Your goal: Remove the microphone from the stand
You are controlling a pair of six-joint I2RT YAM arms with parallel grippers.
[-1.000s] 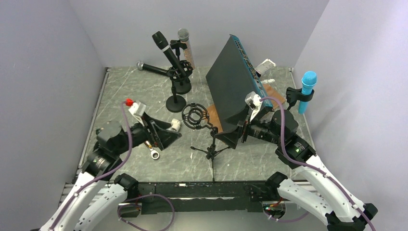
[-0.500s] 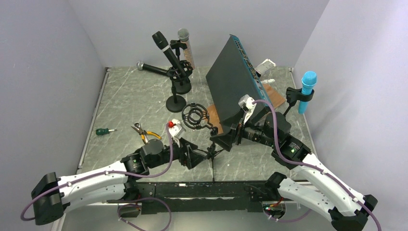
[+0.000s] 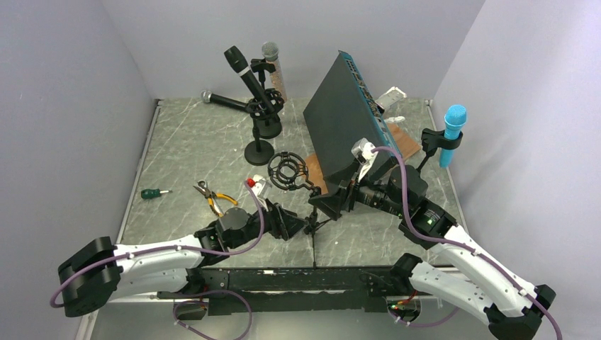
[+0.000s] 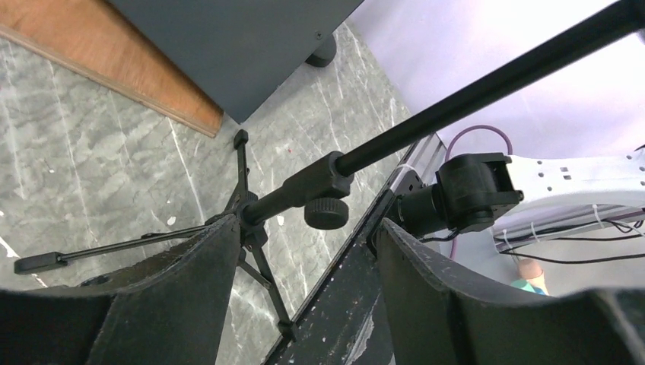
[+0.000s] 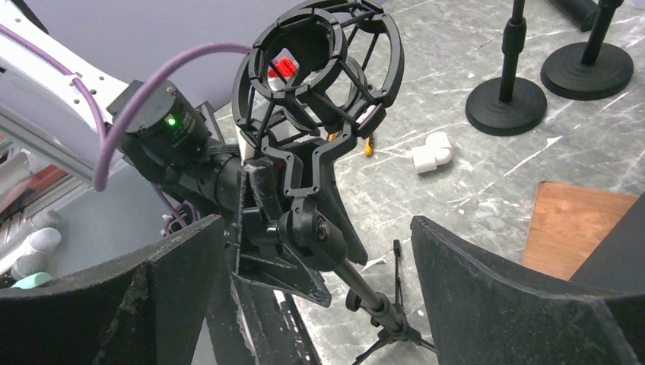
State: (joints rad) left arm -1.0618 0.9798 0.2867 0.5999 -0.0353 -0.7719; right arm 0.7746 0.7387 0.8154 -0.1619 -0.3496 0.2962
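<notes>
My left fingers point(image 4: 152, 304) gape around the tripod stand point(image 4: 300, 190), right fingers point(image 5: 517, 296) open near its shock mount point(image 5: 319, 76); a skewed squeeze could topple it.

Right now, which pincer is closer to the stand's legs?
Left. The left pincer is low, by the pole just above the legs; the right pincer is higher, facing the round cage.

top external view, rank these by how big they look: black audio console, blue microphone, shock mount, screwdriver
1. black audio console, clearly the largest.
2-3. blue microphone and shock mount: one long and thin, one round, and they cover about the same area, so no firm order between them.
4. screwdriver, the smallest.
</notes>
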